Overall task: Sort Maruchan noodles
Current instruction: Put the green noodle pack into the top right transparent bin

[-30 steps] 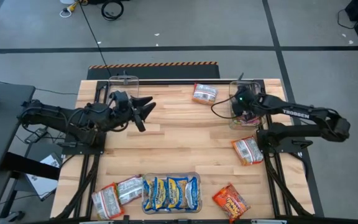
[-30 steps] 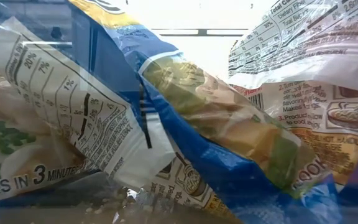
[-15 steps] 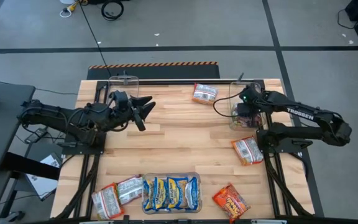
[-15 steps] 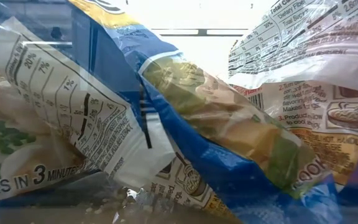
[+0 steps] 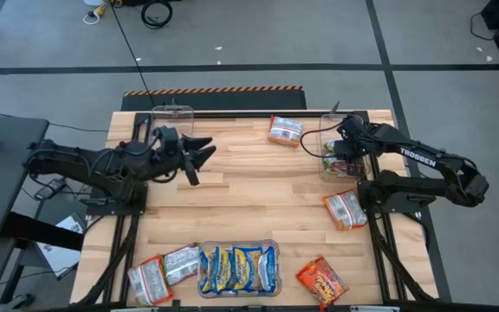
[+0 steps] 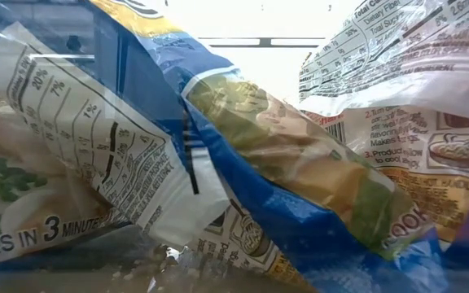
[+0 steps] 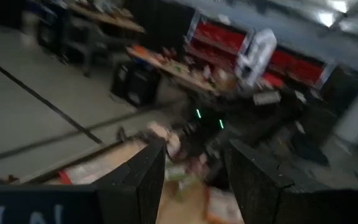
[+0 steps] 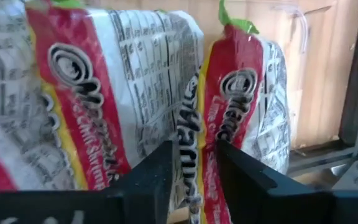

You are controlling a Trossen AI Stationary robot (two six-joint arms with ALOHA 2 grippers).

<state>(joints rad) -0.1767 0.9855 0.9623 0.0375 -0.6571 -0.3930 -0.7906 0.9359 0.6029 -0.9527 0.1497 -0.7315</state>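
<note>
The picture from above is bright and even, with soft light and only faint shadows under the arms on the wooden table (image 5: 249, 208). The low picture is filled by noodle packets (image 6: 243, 163) too close to be sharp, and a white glare shines behind them. The left wrist picture is dim and smeared with blur. The right wrist picture is warm, bright and clear on the packet print (image 8: 148, 87).

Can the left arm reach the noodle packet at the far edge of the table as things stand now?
Probably yes: the left gripper is open and empty, and bare table lies between it and the packet.
</note>
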